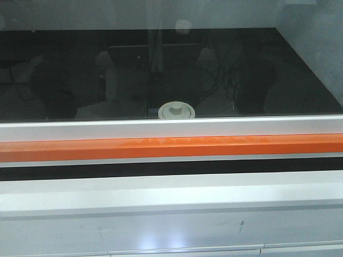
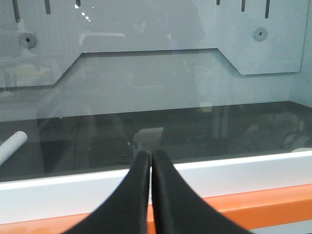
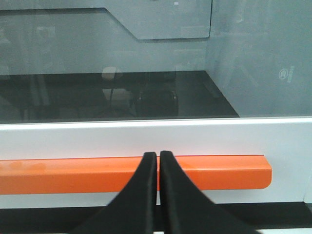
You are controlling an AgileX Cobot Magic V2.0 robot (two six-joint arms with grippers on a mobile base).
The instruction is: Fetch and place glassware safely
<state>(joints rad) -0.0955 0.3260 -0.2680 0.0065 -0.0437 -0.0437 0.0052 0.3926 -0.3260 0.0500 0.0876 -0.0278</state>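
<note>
Sitting at the front edge of the glossy black surface (image 1: 300, 80) inside a pale grey enclosure is the small squat jar with a round off-white lid (image 1: 177, 111). In the front-facing view it stands about midway along the width, just behind the long white frame rail (image 1: 80, 128). Only the lid and its raised central knob show above that rail, and the glass body below is hidden. A reflective transparent pane (image 3: 48, 48) rises from the rail between the cameras and the jar, carrying faint reflections of the room. Below the white rail runs a long orange bar (image 1: 161, 145), and under that a dark strip and more white panelling.

In the left wrist view, the left gripper (image 2: 150, 157) has its two black fingers pressed together with nothing between them. It points toward the white rail from outside the pane, well apart from the jar. A short white tube (image 2: 12, 145) lies on the black surface at the far left, and a grey back panel with slots and round holes (image 2: 146, 24) stands behind.

The right gripper (image 3: 158, 157) is likewise closed and empty, its tips lined up with the orange bar near the bar's right end.
</note>
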